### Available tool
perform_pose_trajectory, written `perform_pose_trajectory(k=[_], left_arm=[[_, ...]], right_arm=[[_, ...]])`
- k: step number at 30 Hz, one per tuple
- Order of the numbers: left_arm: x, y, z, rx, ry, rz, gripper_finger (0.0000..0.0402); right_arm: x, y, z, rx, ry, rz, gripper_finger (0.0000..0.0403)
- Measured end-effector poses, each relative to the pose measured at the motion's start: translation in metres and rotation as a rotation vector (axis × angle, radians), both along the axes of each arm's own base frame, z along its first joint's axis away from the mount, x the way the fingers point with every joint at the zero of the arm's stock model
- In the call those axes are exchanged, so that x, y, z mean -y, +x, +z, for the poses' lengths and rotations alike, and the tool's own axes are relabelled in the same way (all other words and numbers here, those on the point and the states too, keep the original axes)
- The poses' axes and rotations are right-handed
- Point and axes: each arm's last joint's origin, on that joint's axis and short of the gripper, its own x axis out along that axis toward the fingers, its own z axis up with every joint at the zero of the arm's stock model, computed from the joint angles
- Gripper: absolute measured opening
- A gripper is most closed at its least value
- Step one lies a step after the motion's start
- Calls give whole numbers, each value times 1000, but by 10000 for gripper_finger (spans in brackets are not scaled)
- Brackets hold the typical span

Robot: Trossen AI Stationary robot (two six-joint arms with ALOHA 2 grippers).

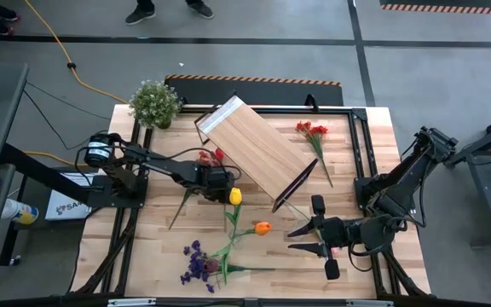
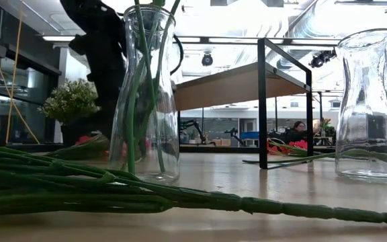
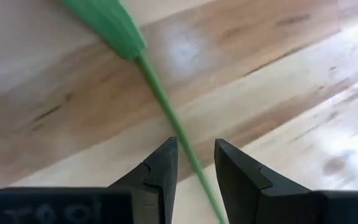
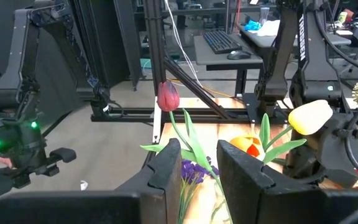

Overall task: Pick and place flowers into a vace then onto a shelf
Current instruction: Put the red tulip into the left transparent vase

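While the left gripper [image 1: 220, 181] hangs over the middle of the table, just left of the shelf [image 1: 254, 147], the thing to watch is the thin green stem [image 3: 166, 106] running between its fingers. From the left wrist view, that stem passes slantwise through the narrow gap between the two dark fingers [image 3: 163, 165], its long axis crossing the jaws rather than lying along them. The jaws stand narrow, close on either side of the stem; whether they actually pinch it I cannot tell.

From above, this gripper sits beside a red flower [image 1: 213, 157] and a yellow tulip [image 1: 235, 196], with an orange tulip [image 1: 262, 228] standing in a vase and a purple spray [image 1: 199, 263] lying nearer the front edge. More red flowers [image 1: 312, 130] lie on the far right of the shelf.

The right gripper [image 1: 315, 237] waits at the near right, jaws narrow with a stem and leaves [image 4: 191, 140] showing in the gap, though a grip is not certain. A glass vase [image 2: 145, 94] with stems already in it stands at table level, and an empty one [image 2: 371, 107] stands to its right.

The left arm looks nearer to the loose flowers, so my guess is it takes the next one.
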Motion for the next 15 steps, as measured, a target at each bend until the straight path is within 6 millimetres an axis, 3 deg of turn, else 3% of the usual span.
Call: perform_pose_trajectory(k=[10,15], left_arm=[[-1,-4,-5,-72,19,15,138],[-1,-1,-17,-106,-8,32,140]], right_arm=[[0,0,0,0,0,3,94],[0,0,0,0,0,3,94]])
